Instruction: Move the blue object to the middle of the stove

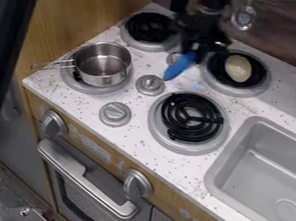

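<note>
At the upper middle of the camera view, the black gripper (197, 48) hangs over the stove, shut on the blue object (178, 67). This object is long and narrow, and it slants down to the left from the fingertips, above the white stove top (139, 66) between the burners. Its upper end is partly hidden at the gripper.
A metal pot (103, 65) sits on the left burner, its handle pointing left. A pale yellowish object (238, 68) lies on the back right burner. Knobs (150, 84) rise from the middle. The front right burner (191, 118) is beside the grey sink (241, 143).
</note>
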Available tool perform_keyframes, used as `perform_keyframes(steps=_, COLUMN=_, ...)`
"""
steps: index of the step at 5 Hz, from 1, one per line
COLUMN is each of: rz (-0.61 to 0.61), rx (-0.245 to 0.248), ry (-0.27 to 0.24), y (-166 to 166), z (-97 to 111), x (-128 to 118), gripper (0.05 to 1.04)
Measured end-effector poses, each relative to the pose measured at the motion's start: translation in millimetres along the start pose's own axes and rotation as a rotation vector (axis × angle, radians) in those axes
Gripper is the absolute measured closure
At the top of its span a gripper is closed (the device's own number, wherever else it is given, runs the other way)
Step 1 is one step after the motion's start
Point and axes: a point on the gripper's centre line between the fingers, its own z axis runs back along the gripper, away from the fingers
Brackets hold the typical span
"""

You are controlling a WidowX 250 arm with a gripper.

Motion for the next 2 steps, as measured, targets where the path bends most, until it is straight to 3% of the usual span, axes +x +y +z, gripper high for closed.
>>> perform_keyframes(steps=2, rz=0.083, rx=0.013, ry=0.003, y=46.0, z=-20.1, x=25.7, gripper=0.750)
